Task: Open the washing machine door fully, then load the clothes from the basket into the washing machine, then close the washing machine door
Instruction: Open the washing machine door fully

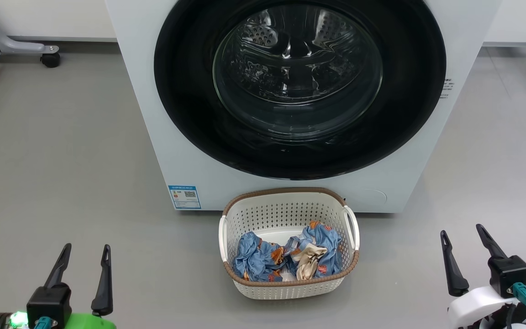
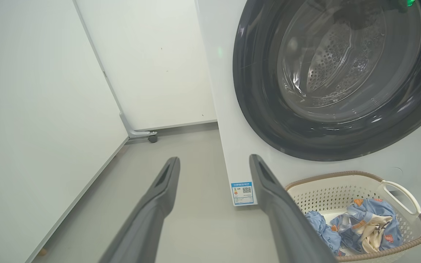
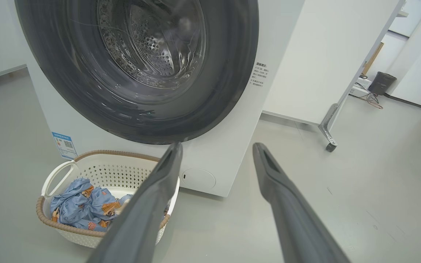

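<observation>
Low: left gripper [image 1: 87, 246], right gripper [image 1: 461, 230] spread, flanking basket [image 1: 281, 211].

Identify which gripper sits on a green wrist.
The left gripper, at the head view's lower left: the wrist below its fingers is bright green, while the right gripper has a white wrist. Both are open and hold nothing.

A grey floor [image 1: 62, 151] is seen. On it the washing machine [image 1: 146, 114] is stood at twelve o'clock, the basket [image 1: 281, 212] is set at its six o'clock, just beside it, and a wheeled frame foot [image 1: 49, 58] is found at ten o'clock.
</observation>
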Robot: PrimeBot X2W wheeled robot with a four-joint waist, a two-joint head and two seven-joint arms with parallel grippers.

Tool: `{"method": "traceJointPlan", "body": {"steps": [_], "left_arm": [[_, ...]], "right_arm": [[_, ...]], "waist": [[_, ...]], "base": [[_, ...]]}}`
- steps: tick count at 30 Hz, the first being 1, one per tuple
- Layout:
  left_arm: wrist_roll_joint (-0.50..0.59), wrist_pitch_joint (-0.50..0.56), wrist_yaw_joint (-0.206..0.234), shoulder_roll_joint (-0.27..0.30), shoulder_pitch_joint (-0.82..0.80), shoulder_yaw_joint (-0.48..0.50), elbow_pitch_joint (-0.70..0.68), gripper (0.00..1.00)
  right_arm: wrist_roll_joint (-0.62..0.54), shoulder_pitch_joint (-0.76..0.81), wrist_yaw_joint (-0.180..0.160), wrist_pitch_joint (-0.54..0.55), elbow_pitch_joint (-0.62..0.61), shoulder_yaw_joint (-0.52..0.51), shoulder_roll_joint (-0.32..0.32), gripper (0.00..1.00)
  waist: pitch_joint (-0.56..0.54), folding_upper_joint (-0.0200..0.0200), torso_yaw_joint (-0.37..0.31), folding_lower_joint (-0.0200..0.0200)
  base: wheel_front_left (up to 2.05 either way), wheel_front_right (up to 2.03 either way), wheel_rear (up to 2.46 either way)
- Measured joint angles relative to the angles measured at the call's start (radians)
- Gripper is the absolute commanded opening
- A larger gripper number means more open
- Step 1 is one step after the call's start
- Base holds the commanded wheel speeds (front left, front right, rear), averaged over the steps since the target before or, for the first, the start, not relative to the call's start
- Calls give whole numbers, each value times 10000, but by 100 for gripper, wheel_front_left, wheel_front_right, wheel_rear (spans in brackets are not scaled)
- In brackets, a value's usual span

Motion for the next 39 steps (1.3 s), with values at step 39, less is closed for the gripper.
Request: {"method": "traceJointPlan", "body": {"steps": [39], "left_arm": [[109,-2,-267,-253,-217,341,-115,100]], "right_arm": [[-173,15,161,0,6,-217,236,100]], "waist": [[285,0,-122,0]], "base": [[56,56,-112]]}}
